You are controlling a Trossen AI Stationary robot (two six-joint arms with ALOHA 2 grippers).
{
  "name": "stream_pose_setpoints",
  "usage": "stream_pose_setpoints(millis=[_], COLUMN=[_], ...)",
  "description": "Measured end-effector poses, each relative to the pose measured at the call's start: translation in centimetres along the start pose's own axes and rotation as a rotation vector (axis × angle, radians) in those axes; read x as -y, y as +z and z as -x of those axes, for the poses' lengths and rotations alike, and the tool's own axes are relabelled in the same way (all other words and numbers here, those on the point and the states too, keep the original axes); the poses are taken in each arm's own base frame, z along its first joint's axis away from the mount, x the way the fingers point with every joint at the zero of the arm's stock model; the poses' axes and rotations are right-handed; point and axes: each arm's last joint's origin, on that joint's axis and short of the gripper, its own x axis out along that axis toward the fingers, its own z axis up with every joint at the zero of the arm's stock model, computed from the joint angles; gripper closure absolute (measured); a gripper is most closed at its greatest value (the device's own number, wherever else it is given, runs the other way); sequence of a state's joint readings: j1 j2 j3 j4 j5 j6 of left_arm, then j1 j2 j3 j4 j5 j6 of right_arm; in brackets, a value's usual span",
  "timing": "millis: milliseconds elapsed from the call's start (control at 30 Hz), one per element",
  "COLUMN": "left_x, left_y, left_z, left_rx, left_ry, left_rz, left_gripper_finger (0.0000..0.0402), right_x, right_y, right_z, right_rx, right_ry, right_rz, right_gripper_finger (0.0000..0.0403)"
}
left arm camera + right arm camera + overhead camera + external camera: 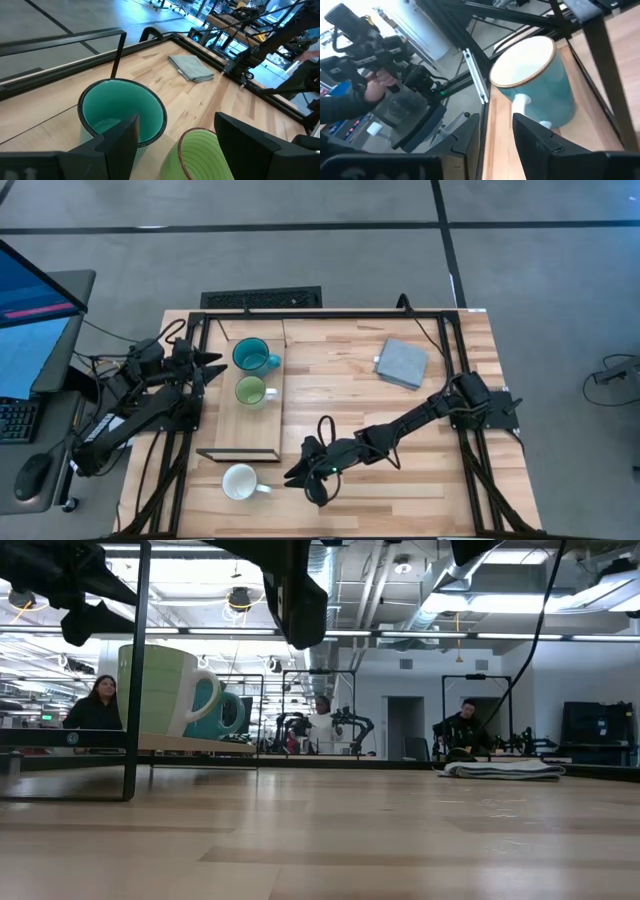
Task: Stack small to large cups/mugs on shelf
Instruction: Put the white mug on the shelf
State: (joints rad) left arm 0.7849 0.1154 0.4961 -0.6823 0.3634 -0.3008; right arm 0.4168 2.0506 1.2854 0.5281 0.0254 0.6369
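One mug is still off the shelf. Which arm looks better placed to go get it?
The right. Its gripper sits open just beside the white mug on the table, facing the handle. The left gripper waits open at the shelf's far end, by the teal mug and green mug.

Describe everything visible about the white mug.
The white mug stands upright on the slatted tabletop, off the shelf and just beyond its near end. From above its rim is round and its inside pale. Its handle points toward the right gripper, which hovers beside it, open, not touching. In the right wrist view its outer wall looks teal below a thin tan rim.
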Motion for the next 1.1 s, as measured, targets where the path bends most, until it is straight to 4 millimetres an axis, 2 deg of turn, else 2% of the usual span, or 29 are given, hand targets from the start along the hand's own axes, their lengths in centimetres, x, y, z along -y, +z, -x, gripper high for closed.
stream_pose_setpoints(millis=[167, 467, 733, 900, 1100], left_x=[0.0, 0.0, 0.0, 0.0, 0.0], left_y=[0.0, 0.0, 0.0, 0.0, 0.0], left_z=[0.0, 0.0, 0.0, 0.0, 0.0], left_rx=[0.0, 0.0, 0.001, 0.001, 0.002], left_ry=[0.001, 0.001, 0.002, 0.002, 0.004], left_rz=[0.0, -0.001, -0.001, -0.001, -0.001], left_gripper_finger=[0.0154, 0.0154, 0.0154, 0.0154, 0.0154], right_x=[0.2, 0.3, 0.2, 0.8, -0.6], right_y=[-0.3, -0.4, -0.4, -0.7, 0.9], right_z=[0.0, 0.0, 0.0, 0.0, -0.2], right_rx=[-0.031, -0.042, -0.039, -0.145, -0.255], right_ry=[-0.024, -0.032, -0.033, -0.101, -0.221], right_rz=[-0.002, -0.007, -0.255, -0.177, 0.054], right_gripper_finger=[0.0249, 0.0174, 0.0159, 0.0159, 0.0159])
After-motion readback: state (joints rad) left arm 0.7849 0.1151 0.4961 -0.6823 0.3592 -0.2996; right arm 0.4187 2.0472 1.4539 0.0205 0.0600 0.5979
